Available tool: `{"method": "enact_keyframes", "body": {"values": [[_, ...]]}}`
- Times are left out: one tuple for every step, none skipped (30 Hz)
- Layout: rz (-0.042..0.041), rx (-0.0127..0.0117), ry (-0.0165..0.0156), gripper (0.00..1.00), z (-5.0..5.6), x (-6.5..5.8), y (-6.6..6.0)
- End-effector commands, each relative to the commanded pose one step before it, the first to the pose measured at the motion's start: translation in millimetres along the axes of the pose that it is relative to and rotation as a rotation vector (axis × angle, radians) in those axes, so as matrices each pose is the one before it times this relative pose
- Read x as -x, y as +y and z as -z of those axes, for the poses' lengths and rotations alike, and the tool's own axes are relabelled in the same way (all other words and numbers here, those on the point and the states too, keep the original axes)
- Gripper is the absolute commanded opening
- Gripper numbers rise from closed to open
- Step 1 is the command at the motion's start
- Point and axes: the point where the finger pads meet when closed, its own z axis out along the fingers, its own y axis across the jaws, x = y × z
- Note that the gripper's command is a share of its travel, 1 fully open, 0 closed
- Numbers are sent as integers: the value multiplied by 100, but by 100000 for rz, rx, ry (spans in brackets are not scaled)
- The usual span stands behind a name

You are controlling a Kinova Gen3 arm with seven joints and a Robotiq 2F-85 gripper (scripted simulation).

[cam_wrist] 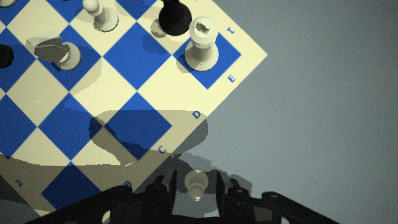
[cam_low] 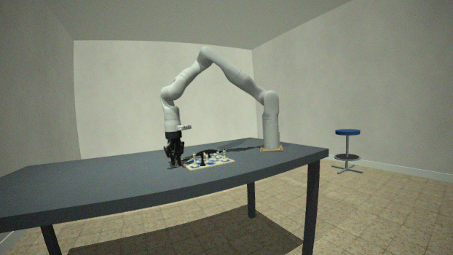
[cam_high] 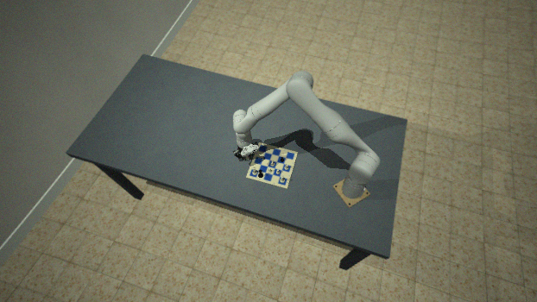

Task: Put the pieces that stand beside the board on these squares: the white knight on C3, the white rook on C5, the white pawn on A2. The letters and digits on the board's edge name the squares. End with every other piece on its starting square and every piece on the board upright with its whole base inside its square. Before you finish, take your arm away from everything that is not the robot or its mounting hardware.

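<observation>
A small white pawn [cam_wrist: 196,185] stands upright on the dark table just off the chessboard's [cam_wrist: 100,90] lettered edge, near the letters B and C. My gripper [cam_wrist: 196,183] is low over it, with one dark finger on each side of the pawn and a small gap to each, so it is partly open around it. On the board I see a white knight [cam_wrist: 55,50], a tall white piece [cam_wrist: 201,45] on the corner square by E, a black piece [cam_wrist: 174,17] and another white pawn [cam_wrist: 100,15]. The gripper [cam_high: 243,152] is at the board's [cam_high: 273,167] left edge.
The board [cam_low: 208,163] lies near the table's middle with several upright pieces. The arm's base [cam_high: 351,191] is bolted to the table to the right of the board. A blue stool [cam_low: 347,149] stands on the floor, far from the table.
</observation>
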Motion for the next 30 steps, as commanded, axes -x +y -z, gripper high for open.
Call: {"method": "enact_keyframes", "body": {"values": [[-2,141,-167,34,105,49,49],[0,0,0,34,0,0,0],[0,0,0,34,0,0,0],[0,0,0,34,0,0,0],[0,0,0,34,0,0,0],[0,0,0,34,0,0,0],[0,0,0,34,0,0,0],[0,0,0,34,0,0,0],[0,0,0,34,0,0,0],[0,0,0,34,0,0,0],[0,0,0,34,0,0,0],[0,0,0,34,0,0,0],[0,0,0,0,0,0,0],[0,0,0,0,0,0,0],[0,0,0,0,0,0,0],[0,0,0,0,0,0,0],[0,0,0,0,0,0,0],[0,0,0,0,0,0,0],[0,0,0,0,0,0,0],[0,0,0,0,0,0,0],[0,0,0,0,0,0,0],[0,0,0,0,0,0,0],[0,0,0,0,0,0,0],[0,0,0,0,0,0,0],[0,0,0,0,0,0,0],[0,0,0,0,0,0,0],[0,0,0,0,0,0,0],[0,0,0,0,0,0,0],[0,0,0,0,0,0,0],[0,0,0,0,0,0,0]]}}
